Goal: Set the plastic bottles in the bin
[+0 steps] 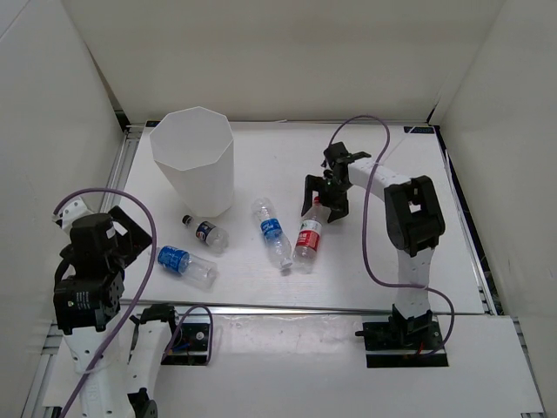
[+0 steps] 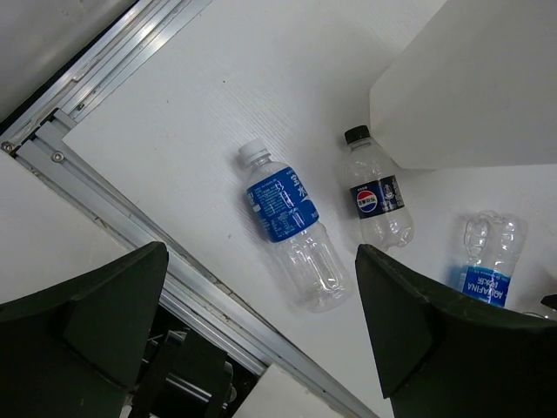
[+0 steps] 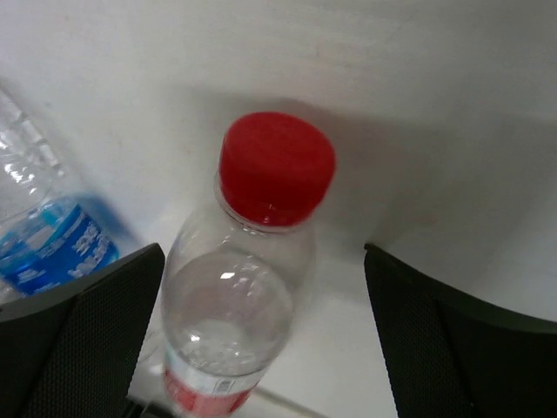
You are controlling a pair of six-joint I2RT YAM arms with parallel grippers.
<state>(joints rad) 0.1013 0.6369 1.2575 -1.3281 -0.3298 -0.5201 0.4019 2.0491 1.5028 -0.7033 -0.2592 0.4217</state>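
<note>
The white faceted bin (image 1: 191,157) stands at the back left. Four bottles lie on the table in front of it: a dark-labelled bottle with a black cap (image 1: 207,232), a blue-labelled bottle (image 1: 184,263), a second blue-labelled bottle (image 1: 271,231), and a red-labelled, red-capped bottle (image 1: 308,237). My right gripper (image 1: 324,202) is open, its fingers on either side of the red bottle's neck (image 3: 235,305), not touching it. My left gripper (image 1: 135,228) is open and empty, held over the table's left near edge; the nearer blue bottle (image 2: 287,225) lies ahead of it.
An aluminium rail (image 2: 130,235) runs along the table's near and left edges. White walls enclose the table on three sides. The bin's wall (image 2: 470,78) and the dark-labelled bottle (image 2: 374,196) show in the left wrist view, close together.
</note>
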